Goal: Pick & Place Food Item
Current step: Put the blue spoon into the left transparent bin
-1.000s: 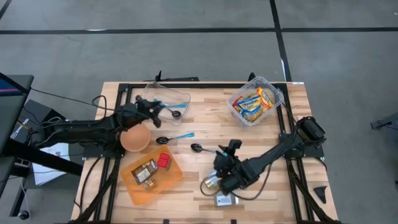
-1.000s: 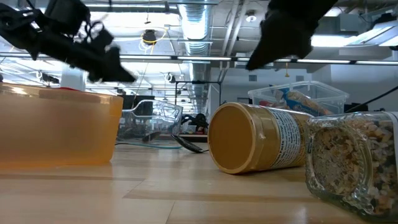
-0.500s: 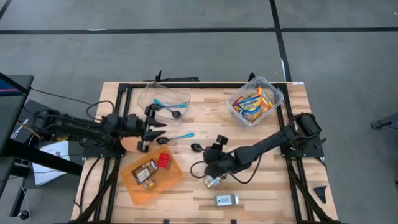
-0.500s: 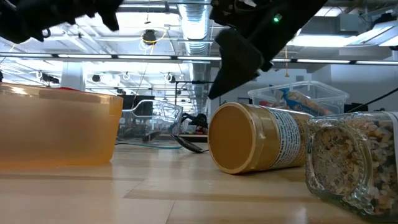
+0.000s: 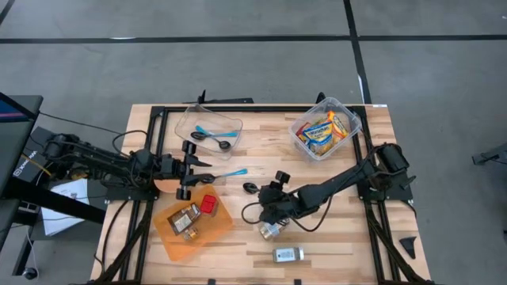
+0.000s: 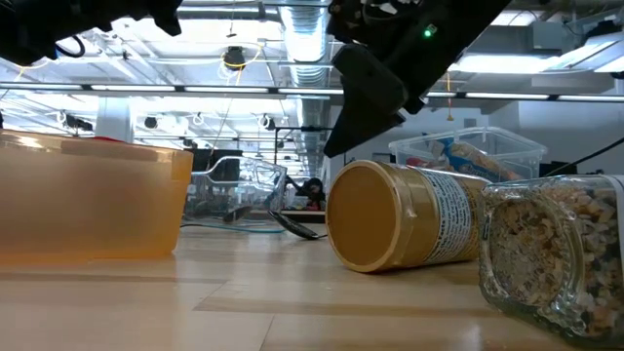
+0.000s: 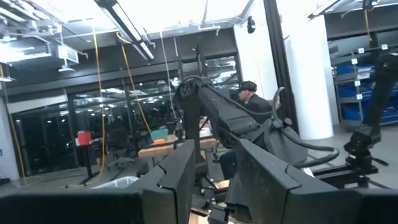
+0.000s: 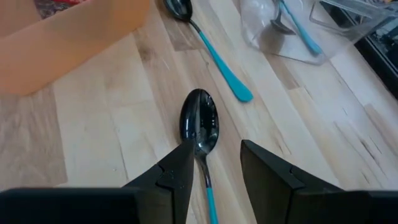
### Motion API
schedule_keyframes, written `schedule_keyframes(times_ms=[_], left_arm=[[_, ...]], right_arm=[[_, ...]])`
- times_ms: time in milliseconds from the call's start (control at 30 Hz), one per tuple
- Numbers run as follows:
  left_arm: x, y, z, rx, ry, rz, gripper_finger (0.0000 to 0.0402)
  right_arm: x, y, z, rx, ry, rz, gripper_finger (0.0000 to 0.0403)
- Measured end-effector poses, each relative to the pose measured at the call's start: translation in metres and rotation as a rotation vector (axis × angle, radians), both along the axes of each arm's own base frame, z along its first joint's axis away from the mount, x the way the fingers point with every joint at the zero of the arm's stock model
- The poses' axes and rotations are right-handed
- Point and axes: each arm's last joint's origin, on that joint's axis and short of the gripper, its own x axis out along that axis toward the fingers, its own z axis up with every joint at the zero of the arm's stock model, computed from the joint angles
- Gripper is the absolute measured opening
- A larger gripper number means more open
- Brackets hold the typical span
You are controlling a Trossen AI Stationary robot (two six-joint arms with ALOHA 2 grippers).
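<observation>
Near edge: a small clear glass jar of mixed grains [image 5: 288, 254] lies on its side on my wooden slatted worktop [image 5: 238, 253], close to the near edge.
Beside it: a round jar with a tan lid and printed label [image 6: 405, 229] also lies on its side, a little farther in and to the left of the grain jar.
Near left: an orange plastic tray [image 5: 170, 237] holds a brown packet [image 5: 184, 218] and a small red item [image 5: 207, 205].
My right fingers [image 8: 210, 163]: parted by a narrow gap with nothing between them, hovering well above the worktop next to the lying tan-lidded jar; a black-bowled spoon with a teal handle [image 8: 200, 134] lies right in front of them.
My left fingers [image 5: 187, 169]: a little apart and holding nothing, raised over the far corner of the orange tray.
Middle: a second black-and-teal spoon [image 5: 222, 175] lies on the worktop just beyond my left fingers.
Far left: a clear plastic container [image 5: 207, 127] holds more teal-handled spoons.
Far right: a clear plastic tub [image 5: 325, 127] filled with yellow and blue snack packets, the food items, well apart from both my arms.
</observation>
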Motion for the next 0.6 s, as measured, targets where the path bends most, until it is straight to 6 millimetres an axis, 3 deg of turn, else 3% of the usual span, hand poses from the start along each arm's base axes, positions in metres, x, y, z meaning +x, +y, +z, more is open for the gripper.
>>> schedule_keyframes(times_ms=[167, 467, 600], left_arm=[[0.0, 0.0, 0.0, -0.001, -0.001, 0.0, 0.0112], [0.0, 0.0, 0.0, -0.001, -0.004, 0.002, 0.0112], [0.0, 0.0, 0.001, -0.002, -0.005, 0.003, 0.0112]], right_arm=[[0.005, -0.006, -0.005, 0.056, 0.001, -0.005, 0.0127], [0.023, -0.021, -0.05, 0.068, 0.07, -0.006, 0.0127], [0.027, -0.028, -0.049, 0.109, 0.07, -0.004, 0.0127]])
